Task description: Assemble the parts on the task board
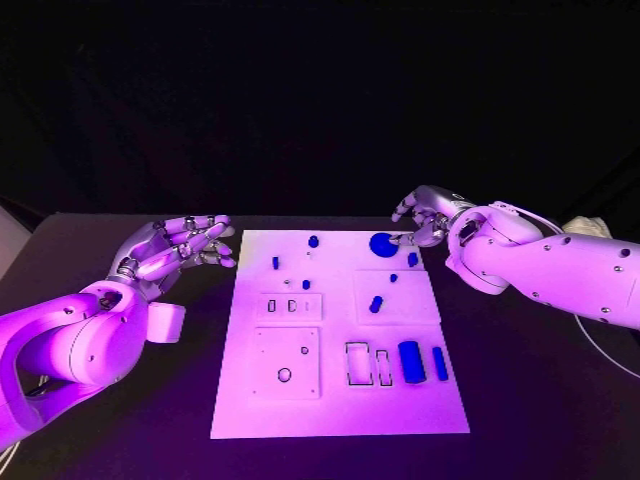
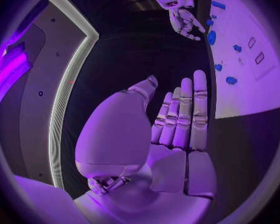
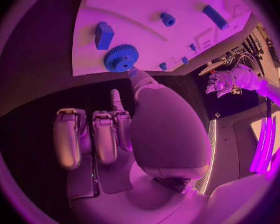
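no readable text, labels, brands, numbers or signs anywhere

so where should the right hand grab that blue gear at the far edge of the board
Take the blue gear by its toothed rim, thumb and a finger on opposite sides, coming down from above. It lies flat on the task board, so only the rim and the raised hub offer purchase. The right hand already hovers beside it, empty, and the small blue block nearby leaves room.
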`<state>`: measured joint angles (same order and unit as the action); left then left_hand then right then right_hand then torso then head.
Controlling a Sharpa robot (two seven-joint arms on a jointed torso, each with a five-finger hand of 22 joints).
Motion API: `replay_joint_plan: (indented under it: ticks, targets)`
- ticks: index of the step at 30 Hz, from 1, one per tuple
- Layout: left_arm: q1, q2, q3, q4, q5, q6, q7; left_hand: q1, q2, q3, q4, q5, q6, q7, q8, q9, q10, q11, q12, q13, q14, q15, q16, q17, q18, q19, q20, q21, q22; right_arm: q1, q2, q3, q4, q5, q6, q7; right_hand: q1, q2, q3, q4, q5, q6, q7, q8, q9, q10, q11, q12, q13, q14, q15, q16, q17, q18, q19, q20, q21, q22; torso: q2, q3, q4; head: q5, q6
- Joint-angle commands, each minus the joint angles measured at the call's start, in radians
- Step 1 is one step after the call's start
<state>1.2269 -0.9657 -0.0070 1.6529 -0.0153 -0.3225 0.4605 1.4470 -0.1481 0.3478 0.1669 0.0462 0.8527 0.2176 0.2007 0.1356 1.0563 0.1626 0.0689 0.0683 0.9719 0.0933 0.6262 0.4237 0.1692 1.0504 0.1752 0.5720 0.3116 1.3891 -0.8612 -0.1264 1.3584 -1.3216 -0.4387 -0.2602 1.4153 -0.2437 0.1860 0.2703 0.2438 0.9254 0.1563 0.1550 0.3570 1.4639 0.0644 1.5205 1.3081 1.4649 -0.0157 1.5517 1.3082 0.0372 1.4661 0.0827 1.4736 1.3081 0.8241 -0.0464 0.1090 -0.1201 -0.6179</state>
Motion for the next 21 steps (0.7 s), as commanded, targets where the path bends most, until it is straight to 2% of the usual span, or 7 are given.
replay_joint_plan:
  ticks: [1, 13, 21]
  targets:
    - [0.001, 0.003, 0.001, 0.0, -0.004, 0.023, 0.005, 0.0, -0.004, 0.002, -0.002, 0.004, 0.0, 0.01, -0.003, -0.002, -0.001, 0.001, -0.003, -0.001, -0.006, 0.002, 0.004, 0.001, 0.008, -0.006, 0.001, 0.006, 0.002, -0.003, 0.008, 0.0, -0.008, 0.01, 0.053, -0.009, 0.002, 0.009, -0.011, 0.003, -0.003, -0.008, -0.002, 0.006, 0.002, 0.074, 0.006, 0.015, 0.225, 0.098, 0.01, 0.006, 0.224, -0.01, 0.061, 0.011, 0.009, 0.15, 0.0, -0.002, 0.0017, 0.002, -0.004]
    - [0.001, 0.003, 0.001, -0.002, -0.004, 0.023, 0.004, 0.0, -0.004, 0.002, -0.002, 0.004, 0.0, 0.01, -0.003, -0.002, -0.001, 0.001, -0.003, -0.001, -0.006, 0.002, 0.004, 0.001, 0.008, -0.006, 0.001, 0.006, 0.002, -0.013, 0.027, -0.001, -0.016, 0.011, 0.085, -0.016, 0.001, 0.015, -0.019, 0.013, -0.002, 0.002, -0.003, 0.015, 0.005, 0.089, 0.006, 0.032, 0.243, 0.101, 0.01, 0.011, 0.238, -0.014, 0.066, 0.012, 0.022, 0.167, -0.002, -0.004, -0.0006, 0.003, -0.01]
    - [0.001, 0.002, 0.001, -0.002, -0.004, 0.023, 0.004, 0.0, -0.004, 0.002, -0.002, 0.004, 0.0, 0.01, -0.003, -0.002, -0.001, 0.001, -0.003, -0.001, -0.006, 0.002, 0.004, 0.001, 0.008, -0.006, 0.001, 0.006, 0.002, -0.019, 0.032, -0.002, -0.018, 0.012, 0.096, -0.018, 0.003, 0.022, -0.019, 0.015, -0.001, 0.01, -0.005, 0.02, 0.007, 0.095, 0.004, 0.037, 0.249, 0.101, 0.009, 0.012, 0.241, -0.015, 0.069, 0.012, 0.028, 0.174, -0.002, -0.0019, -0.0022, 0.008, -0.009]
